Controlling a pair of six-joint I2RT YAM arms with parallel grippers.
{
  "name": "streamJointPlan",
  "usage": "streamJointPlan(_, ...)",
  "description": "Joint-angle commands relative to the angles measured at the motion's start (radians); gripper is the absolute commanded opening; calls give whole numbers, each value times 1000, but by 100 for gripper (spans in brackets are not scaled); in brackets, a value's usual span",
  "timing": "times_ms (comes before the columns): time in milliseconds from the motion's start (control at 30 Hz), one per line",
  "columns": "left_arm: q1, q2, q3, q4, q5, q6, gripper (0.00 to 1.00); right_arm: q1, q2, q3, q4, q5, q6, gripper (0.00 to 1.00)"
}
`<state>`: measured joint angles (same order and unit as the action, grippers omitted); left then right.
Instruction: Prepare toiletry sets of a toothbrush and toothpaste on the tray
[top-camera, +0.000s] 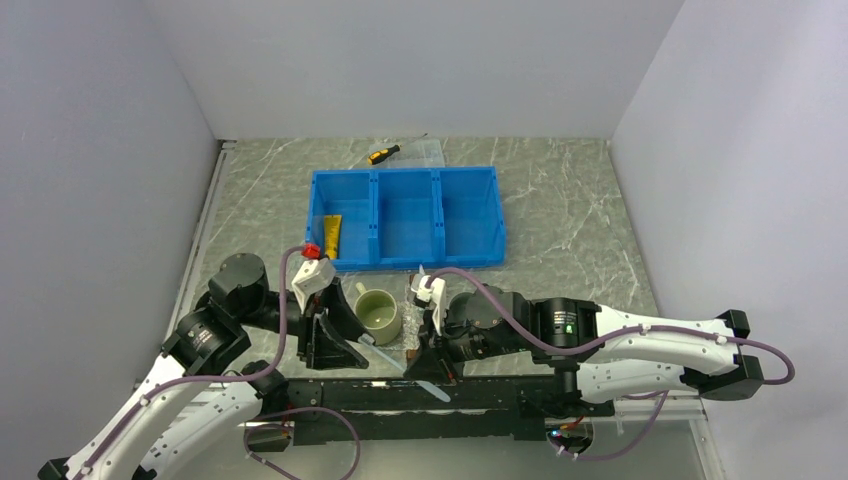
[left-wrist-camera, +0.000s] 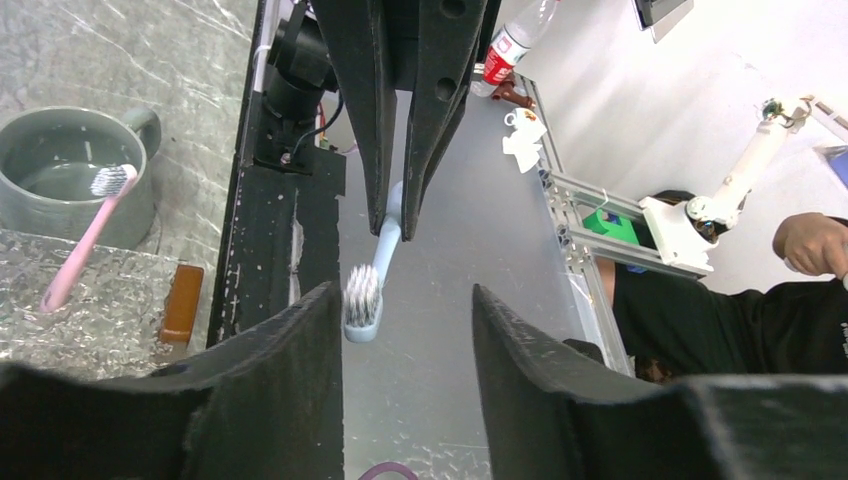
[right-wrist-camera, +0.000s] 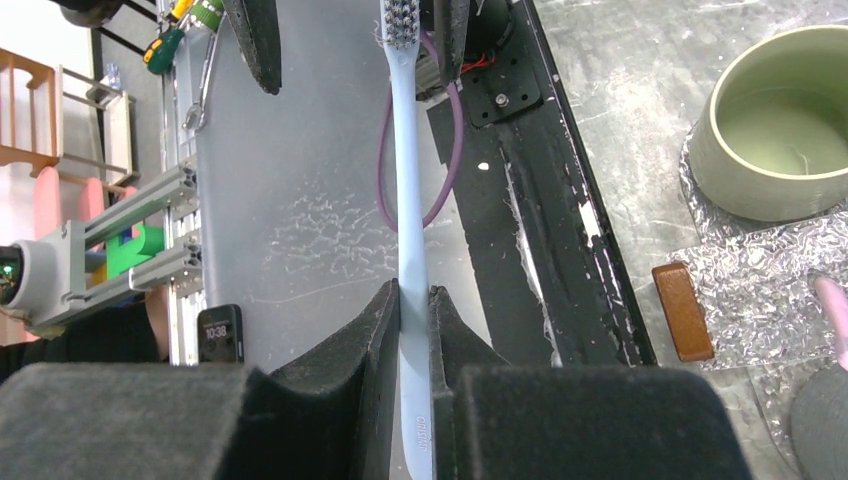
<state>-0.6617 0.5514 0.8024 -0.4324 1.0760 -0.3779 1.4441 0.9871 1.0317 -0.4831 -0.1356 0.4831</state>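
My right gripper (right-wrist-camera: 414, 300) is shut on the handle of a pale blue toothbrush (right-wrist-camera: 408, 180). The brush points off the near table edge toward the left arm. Its bristled head (left-wrist-camera: 362, 300) sits between the fingers of my open left gripper (left-wrist-camera: 405, 340), close to one finger, with a clear gap to the other. A second, pink toothbrush (left-wrist-camera: 85, 245) leans from the mug (left-wrist-camera: 60, 170) onto the clear tray (left-wrist-camera: 100, 310), which has a brown handle block (left-wrist-camera: 182, 300). A toothpaste tube is in view.
The blue three-compartment bin (top-camera: 405, 215) stands mid-table with a yellow tube (top-camera: 330, 235) in its left compartment. A yellow-and-black screwdriver (top-camera: 383, 153) lies behind it. The green mug (top-camera: 380, 312) stands between the arms. A purple cable (right-wrist-camera: 440, 150) loops under the blue brush.
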Motion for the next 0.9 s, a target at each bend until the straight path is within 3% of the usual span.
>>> streamJointPlan(0,4,-2,35,1,8,34,52,-6,-13,2,60,-20,17,0)
streamJointPlan(533,3,24,51,-18,-14,52,47,-8,9,0,58,-42,9,0)
streamJointPlan(733,3,25,41,-7,-5,47,32,-10,0,-13,62,-38,9,0)
streamJointPlan(867,3,31,39,-18,-6,59,16,-9,-6,-23,63,-35,10,0)
